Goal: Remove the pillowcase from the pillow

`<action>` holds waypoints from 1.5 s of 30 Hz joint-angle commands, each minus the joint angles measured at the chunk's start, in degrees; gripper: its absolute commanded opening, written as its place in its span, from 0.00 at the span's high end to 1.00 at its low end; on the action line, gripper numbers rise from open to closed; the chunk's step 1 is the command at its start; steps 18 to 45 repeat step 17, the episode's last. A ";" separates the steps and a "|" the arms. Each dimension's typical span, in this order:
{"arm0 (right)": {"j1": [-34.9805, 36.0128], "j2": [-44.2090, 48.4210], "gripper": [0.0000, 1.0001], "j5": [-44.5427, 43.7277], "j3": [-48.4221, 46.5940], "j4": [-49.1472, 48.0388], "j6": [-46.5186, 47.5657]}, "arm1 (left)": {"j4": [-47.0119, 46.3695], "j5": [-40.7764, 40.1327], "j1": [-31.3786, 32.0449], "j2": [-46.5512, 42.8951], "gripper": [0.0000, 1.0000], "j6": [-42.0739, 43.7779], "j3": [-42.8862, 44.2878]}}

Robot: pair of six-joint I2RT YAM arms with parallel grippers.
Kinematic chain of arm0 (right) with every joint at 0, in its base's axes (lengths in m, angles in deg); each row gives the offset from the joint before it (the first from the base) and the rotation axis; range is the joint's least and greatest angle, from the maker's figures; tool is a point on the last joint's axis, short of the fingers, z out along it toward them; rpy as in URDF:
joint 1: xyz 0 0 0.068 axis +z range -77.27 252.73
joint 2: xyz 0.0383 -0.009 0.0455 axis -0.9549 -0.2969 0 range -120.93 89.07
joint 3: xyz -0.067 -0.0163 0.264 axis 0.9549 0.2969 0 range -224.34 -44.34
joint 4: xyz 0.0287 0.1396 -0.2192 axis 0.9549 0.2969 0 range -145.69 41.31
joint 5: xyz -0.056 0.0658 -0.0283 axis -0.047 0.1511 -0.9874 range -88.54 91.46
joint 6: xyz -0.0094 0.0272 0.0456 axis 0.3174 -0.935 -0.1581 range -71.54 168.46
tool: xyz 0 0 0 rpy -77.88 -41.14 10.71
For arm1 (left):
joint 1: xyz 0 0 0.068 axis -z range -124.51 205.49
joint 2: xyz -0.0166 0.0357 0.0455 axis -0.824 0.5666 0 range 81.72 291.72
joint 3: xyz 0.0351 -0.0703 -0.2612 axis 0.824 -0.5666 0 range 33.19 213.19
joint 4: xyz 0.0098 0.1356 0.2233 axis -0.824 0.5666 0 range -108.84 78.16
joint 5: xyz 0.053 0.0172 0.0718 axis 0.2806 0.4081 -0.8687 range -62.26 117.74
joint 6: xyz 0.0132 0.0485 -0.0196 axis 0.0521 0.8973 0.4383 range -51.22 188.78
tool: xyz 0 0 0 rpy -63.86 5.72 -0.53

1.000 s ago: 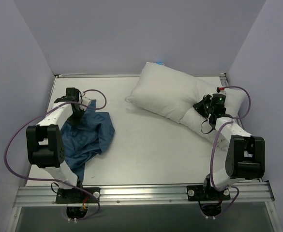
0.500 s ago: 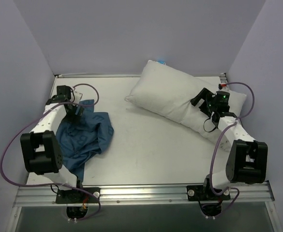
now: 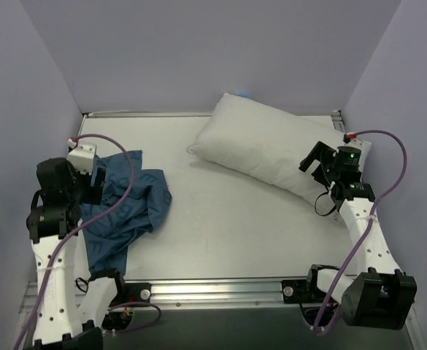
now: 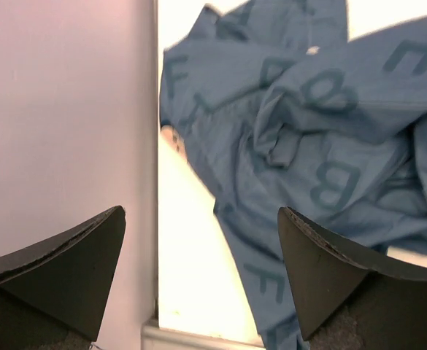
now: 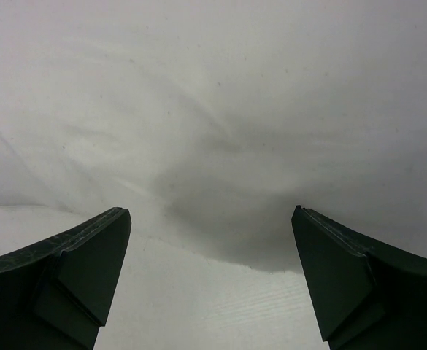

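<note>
The dark blue lettered pillowcase [image 3: 129, 208] lies crumpled in a heap at the left of the table, fully apart from the pillow. In the left wrist view the pillowcase [image 4: 322, 109] fills the upper right. My left gripper [image 3: 98, 186] hangs above the heap's left edge, open and empty; in its own view the left gripper [image 4: 201, 211] has only table and cloth below it. The plain white pillow [image 3: 264, 149] lies slanted at the back right. My right gripper [image 3: 315, 166] stands open just off its near right end, holding nothing. The pillow [image 5: 213, 87] fills that view above the right gripper [image 5: 209, 211].
Purple walls close in the table; the left wall [image 4: 60, 109] stands right beside my left fingers. A metal rail [image 3: 213, 292] runs along the near edge. Purple cables loop from both arms. A small blue object [image 3: 242, 93] peeks out behind the pillow.
Both grippers opened, the left letting go of the pillowcase and the right of the pillow. Both arms then drew back and up; the pillow's dent has puffed out.
</note>
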 commanded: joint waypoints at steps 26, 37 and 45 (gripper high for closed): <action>1.05 17.07 0.01 3.58 5.66 9.01 1.66 | 2.95 -6.28 -10.46 -15.44 0.06 -1.30 -19.59; 1.05 17.07 0.01 3.58 5.66 9.01 1.66 | 2.95 -6.28 -10.46 -15.44 0.06 -1.30 -19.59; 1.05 17.07 0.01 3.58 5.66 9.01 1.66 | 2.95 -6.28 -10.46 -15.44 0.06 -1.30 -19.59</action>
